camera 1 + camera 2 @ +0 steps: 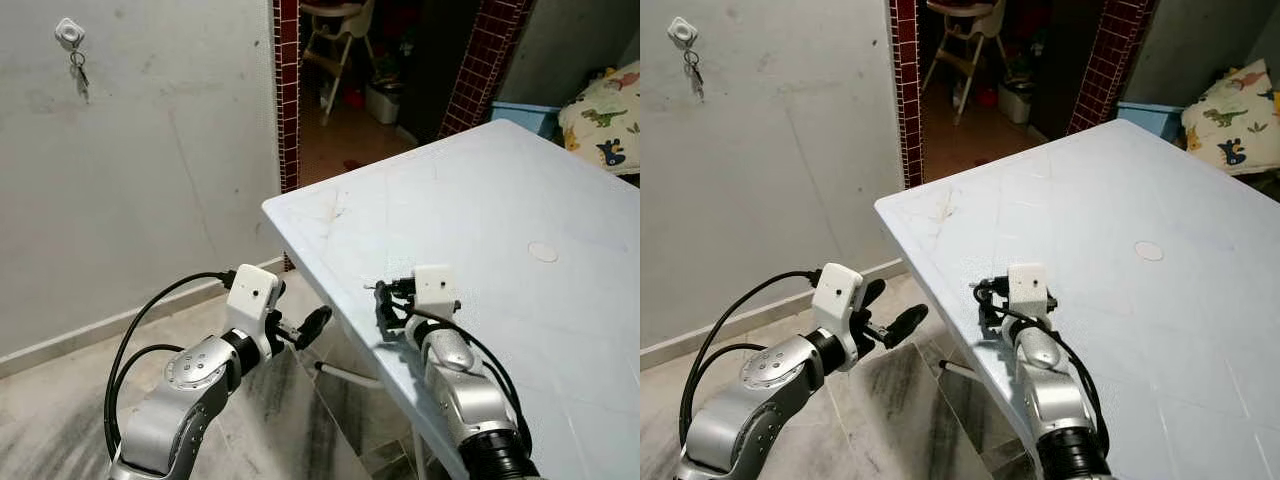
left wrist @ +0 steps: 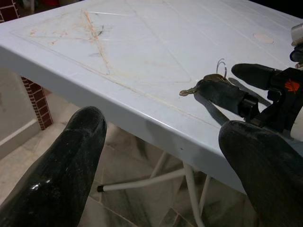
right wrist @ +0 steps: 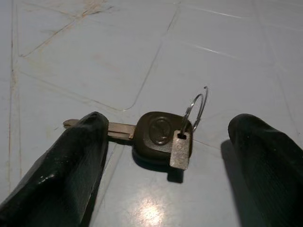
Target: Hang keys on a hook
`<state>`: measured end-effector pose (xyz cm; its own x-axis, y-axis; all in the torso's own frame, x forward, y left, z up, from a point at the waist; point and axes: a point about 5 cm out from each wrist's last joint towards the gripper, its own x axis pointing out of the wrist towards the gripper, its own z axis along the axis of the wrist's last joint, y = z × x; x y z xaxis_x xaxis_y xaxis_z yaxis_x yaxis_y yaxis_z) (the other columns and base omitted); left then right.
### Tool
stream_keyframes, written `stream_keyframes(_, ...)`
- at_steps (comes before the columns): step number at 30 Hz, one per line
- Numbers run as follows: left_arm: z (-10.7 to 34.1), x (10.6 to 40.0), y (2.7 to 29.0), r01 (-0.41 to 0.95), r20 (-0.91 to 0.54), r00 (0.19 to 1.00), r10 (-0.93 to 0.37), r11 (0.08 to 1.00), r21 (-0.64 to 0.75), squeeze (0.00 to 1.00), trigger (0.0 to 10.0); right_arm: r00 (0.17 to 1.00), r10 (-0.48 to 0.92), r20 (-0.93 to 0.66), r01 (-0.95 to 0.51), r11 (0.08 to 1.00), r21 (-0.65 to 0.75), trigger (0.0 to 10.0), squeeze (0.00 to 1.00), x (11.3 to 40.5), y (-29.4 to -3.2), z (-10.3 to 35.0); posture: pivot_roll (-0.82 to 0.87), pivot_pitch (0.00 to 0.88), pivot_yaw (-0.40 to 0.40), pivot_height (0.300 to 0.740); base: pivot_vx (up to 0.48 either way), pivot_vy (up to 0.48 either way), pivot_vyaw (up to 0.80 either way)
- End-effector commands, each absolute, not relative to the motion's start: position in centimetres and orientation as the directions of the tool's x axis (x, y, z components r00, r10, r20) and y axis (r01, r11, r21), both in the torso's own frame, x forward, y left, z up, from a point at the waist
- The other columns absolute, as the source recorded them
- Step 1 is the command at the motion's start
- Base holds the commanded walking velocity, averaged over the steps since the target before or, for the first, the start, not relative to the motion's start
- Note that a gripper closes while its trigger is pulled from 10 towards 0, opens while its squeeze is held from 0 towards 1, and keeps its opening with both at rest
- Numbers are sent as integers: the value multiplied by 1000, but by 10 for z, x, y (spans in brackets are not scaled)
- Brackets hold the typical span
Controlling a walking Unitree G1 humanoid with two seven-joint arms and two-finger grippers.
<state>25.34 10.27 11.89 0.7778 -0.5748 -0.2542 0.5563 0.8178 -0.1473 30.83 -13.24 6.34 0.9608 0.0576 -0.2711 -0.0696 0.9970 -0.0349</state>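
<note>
My right gripper (image 3: 165, 156) is spread wide around the car key (image 3: 158, 137), nothing gripped yet. Key lies flat on the pale blue plastic table (image 1: 520, 200), near its front edge at lower centre, split ring (image 3: 194, 111) standing up, small tag (image 3: 180, 150) attached.

Risk: key is thin and flat, so fingers may skid off or shove it over the edge.

Left gripper (image 1: 300, 330) is open and empty, hanging off the table at lower left.

Wall hook (image 1: 68, 32) at upper left already carries keys (image 1: 80, 72), so little room there. Doorway with a high chair (image 1: 335, 40) at top centre.
</note>
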Motion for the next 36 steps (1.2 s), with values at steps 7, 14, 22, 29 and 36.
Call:
stream_keyframes(7, 123, 254, 101, 566, -238, 778, -581, 813, -135, 0, 10000, 967, 62, -246, -62, 998, 6, 0, 0, 312, -130, 71, 165, 0, -23, 740, 0, 0, 0)
stream_keyframes(14, 123, 255, 102, 566, -237, 779, -580, 814, -134, 0, 10000, 972, 71, -226, -80, 996, -35, 10000, 0, 312, -126, 74, 166, 0, -20, 740, 0, 0, 0)
stream_keyframes(22, 123, 255, 101, 567, -237, 778, -581, 813, -132, 0, 10000, 969, 78, -235, -85, 996, -20, 10000, 0, 312, -123, 73, 166, 0, -20, 740, 0, 0, 0)
stream_keyframes(29, 121, 255, 101, 571, -248, 772, -585, 810, -136, 0, 10000, 971, 76, -227, -73, 997, 22, 0, 0, 311, -124, 73, 166, 0, -20, 740, 0, 0, 0)
stream_keyframes(36, 121, 254, 99, 575, -249, 768, -590, 807, -137, 0, 10000, 971, 75, -229, -73, 997, 18, 0, 0, 311, -124, 73, 165, 0, -19, 740, 0, 0, 0)
